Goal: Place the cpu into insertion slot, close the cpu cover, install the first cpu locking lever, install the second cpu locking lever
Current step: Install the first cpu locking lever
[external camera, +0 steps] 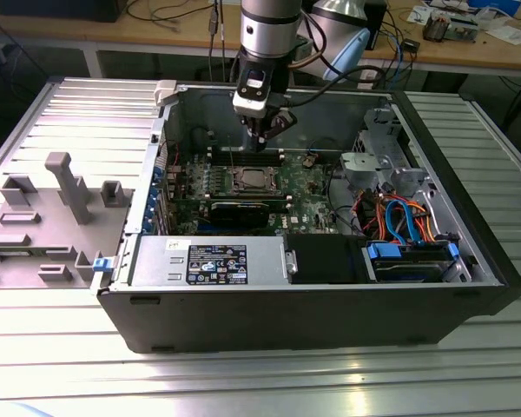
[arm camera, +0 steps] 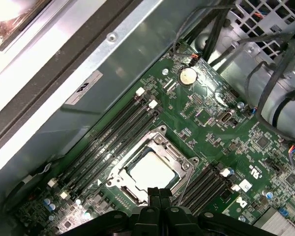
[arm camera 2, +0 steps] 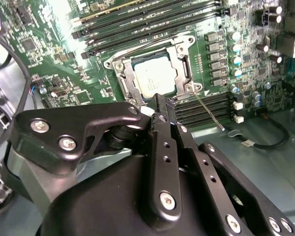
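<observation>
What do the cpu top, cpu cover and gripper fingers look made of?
cpu: likely metal, dull pale-grey, soft glare.
cpu cover: likely steel, bright silvery, sharp highlights.
gripper fingers: matte black, probably anodised metal, held by screws.

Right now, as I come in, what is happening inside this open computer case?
A robot arm's gripper hangs shut and empty over the motherboard of an open computer case. The cpu lies in the insertion slot, and the cpu cover lies flat around it. A thin locking lever juts out loose from the socket's corner.
</observation>
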Available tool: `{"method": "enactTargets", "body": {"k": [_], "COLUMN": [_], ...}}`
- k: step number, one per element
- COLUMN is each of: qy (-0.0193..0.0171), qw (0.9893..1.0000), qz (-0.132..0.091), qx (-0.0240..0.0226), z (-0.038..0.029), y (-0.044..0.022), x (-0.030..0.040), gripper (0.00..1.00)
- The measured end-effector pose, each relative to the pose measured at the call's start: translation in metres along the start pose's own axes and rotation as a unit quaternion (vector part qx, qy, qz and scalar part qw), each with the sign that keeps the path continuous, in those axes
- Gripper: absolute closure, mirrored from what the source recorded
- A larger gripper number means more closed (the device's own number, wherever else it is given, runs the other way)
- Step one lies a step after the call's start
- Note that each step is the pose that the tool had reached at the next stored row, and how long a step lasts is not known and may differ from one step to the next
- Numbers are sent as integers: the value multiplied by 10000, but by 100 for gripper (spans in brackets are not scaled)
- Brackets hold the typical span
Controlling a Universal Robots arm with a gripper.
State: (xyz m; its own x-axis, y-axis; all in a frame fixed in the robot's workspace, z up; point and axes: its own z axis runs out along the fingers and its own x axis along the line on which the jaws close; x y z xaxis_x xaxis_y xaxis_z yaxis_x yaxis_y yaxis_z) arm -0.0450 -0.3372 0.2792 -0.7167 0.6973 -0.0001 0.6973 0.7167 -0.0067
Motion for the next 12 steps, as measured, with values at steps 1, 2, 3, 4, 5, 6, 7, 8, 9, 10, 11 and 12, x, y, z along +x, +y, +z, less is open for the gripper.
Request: {"method": "enactTargets", "body": {"k": [1,2,3,4,5,6,7,8,9,10,11,12], "qy": [-1,-1,-2,-3,-3,-3,-4,-4,-4,-4,-5,-5], "qw": [10000,9999,9997,9993,9990,9987,9984,9983,9983,9981,9977,9969], "qz": [-77,-164,-247,-383,-454,-512,-563,-578,-589,-612,-683,-784], "qx": [0,0,0,0,0,0,0,-1,0,0,0,0], "z": [0,0,0,0,0,0,0,1,0,0,0,0], "y": [0,0,0,-1,-1,-2,-8,-16,-21,-22,-22,-23], "x": [0,0,0,0,1,3,10,18,22,23,23,23], "gripper": [89,89,89,89,89,89,89,89,89,89,89,89]}}
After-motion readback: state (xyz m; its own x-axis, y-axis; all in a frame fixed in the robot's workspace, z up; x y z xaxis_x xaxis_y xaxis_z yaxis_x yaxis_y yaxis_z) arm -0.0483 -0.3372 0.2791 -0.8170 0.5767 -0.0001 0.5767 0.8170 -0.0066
